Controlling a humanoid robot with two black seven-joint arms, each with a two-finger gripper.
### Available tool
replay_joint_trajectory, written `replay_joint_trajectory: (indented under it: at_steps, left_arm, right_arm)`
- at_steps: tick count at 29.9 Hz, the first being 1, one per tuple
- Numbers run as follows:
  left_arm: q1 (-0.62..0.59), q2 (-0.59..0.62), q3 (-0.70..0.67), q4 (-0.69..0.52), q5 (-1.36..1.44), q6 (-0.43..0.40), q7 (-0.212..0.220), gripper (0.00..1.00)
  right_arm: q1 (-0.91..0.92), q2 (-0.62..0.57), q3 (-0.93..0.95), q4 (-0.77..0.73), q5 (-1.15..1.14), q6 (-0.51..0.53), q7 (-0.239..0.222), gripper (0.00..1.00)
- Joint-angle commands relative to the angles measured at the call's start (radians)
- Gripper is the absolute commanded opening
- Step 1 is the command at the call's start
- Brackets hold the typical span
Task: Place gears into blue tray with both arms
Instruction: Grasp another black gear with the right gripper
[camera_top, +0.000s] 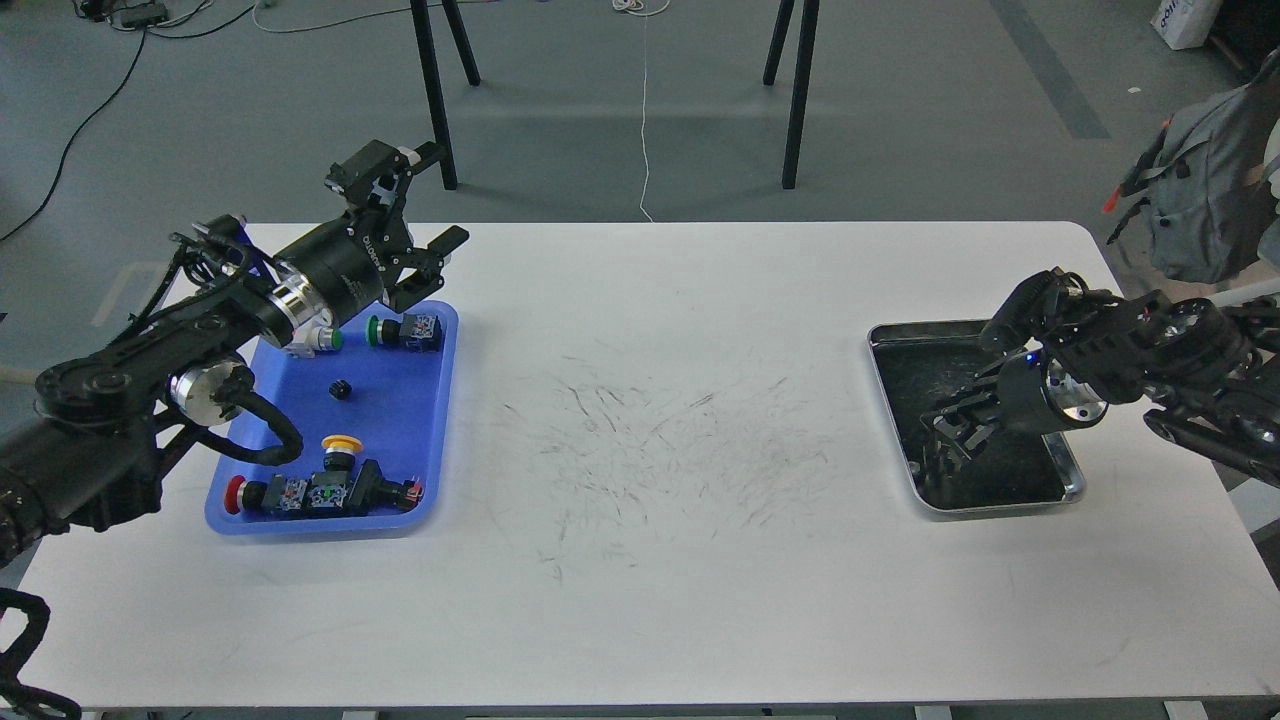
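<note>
The blue tray (400, 440) lies on the left of the white table. One small black gear (341, 389) rests in its middle. My left gripper (450, 195) hovers over the tray's far right corner, open, with nothing between its fingers. My right gripper (942, 432) hangs over the dark inside of the silver tray (1070, 470), pointing left and down. Its fingers are dark against the tray, so I cannot tell whether they are shut or hold anything.
Several push-button switches lie in the blue tray: green-capped ones (400, 330) at the far end, a yellow one (341, 445) and a red one (240, 494) at the near end. Black stand legs (435, 100) and a grey backpack (1200, 190) are beyond the table.
</note>
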Motion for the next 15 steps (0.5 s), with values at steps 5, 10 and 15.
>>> replay_joint_trajectory:
  at_steps: [5,10,15]
  left_arm:
    - [0.000,-0.011,0.000,0.000,0.000,0.001,0.000,1.00]
    - [-0.002,-0.002,-0.001,-0.003,-0.002,0.013,0.000,1.00]
    - [-0.003,0.001,-0.001,-0.008,-0.031,0.013,0.000,1.00]
  right_arm:
    - [0.032,0.012,0.126,0.005,0.007,-0.082,0.000,0.01]
    - [0.020,0.093,0.273,0.008,0.010,-0.188,0.000,0.01]
    - [-0.031,0.198,0.352,0.056,0.014,-0.344,0.000,0.01]
